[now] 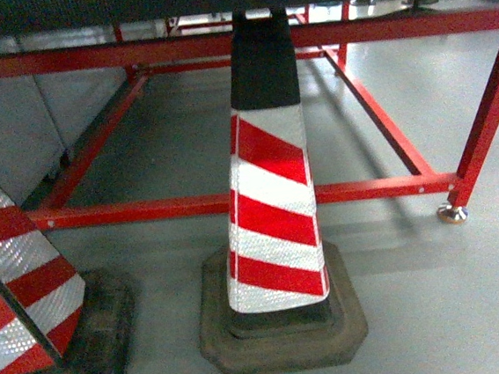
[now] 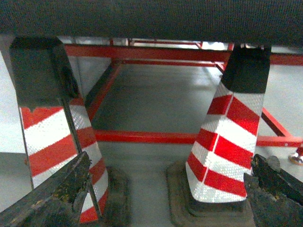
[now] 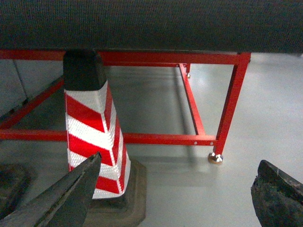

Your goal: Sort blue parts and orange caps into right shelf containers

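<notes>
While no blue plastic crates, blue parts or orange caps show in any view, both arms idle low: left gripper (image 2: 165, 198) and right gripper (image 3: 175, 194) gape empty facing red-and-white striped traffic cone (image 1: 272, 211) under red steel table frame (image 1: 233, 202). Still pre-pick; next needs locating parts.

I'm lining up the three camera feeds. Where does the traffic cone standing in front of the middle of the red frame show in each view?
Head: the traffic cone stands centre, on its dark base.
Left wrist: at right, with a second cone at left.
Right wrist: left of centre, behind the right pincer's near finger.
Shared landmark: the red frame's low crossbar, running behind the cone in every view.
</notes>
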Robot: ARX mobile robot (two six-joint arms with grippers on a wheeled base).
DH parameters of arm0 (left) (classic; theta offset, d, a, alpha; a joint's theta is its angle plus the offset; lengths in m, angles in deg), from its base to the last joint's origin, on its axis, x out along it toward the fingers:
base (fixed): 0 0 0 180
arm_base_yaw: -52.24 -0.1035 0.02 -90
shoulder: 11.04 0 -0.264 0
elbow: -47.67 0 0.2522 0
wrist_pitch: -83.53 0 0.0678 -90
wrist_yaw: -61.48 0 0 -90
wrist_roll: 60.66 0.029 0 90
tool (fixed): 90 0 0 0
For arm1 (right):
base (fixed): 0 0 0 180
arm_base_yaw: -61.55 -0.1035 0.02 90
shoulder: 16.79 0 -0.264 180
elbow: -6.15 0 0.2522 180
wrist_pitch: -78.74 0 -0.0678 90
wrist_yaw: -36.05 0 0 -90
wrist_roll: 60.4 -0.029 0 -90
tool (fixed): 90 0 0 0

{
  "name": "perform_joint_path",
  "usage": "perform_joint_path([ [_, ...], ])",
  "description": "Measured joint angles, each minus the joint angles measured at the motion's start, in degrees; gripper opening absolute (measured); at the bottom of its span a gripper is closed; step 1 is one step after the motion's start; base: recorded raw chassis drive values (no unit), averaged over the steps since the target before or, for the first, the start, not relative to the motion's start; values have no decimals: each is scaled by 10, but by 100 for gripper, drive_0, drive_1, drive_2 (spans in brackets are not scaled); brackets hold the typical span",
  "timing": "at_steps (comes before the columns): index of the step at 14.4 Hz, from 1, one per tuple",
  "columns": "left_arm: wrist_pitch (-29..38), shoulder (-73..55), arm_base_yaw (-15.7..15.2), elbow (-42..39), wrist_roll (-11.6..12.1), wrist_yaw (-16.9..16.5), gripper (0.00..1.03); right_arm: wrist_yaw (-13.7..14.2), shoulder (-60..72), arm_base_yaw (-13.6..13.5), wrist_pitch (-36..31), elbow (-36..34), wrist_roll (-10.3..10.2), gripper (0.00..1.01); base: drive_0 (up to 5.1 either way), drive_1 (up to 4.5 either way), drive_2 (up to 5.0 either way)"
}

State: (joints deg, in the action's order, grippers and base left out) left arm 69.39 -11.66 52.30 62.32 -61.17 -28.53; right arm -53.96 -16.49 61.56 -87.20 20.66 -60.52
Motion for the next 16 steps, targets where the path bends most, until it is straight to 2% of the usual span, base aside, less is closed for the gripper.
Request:
perform_joint_path([
  [16, 1, 0, 0, 0, 5, 0, 98, 0, 0, 0, 0, 0, -1, 98, 0, 0, 0],
])
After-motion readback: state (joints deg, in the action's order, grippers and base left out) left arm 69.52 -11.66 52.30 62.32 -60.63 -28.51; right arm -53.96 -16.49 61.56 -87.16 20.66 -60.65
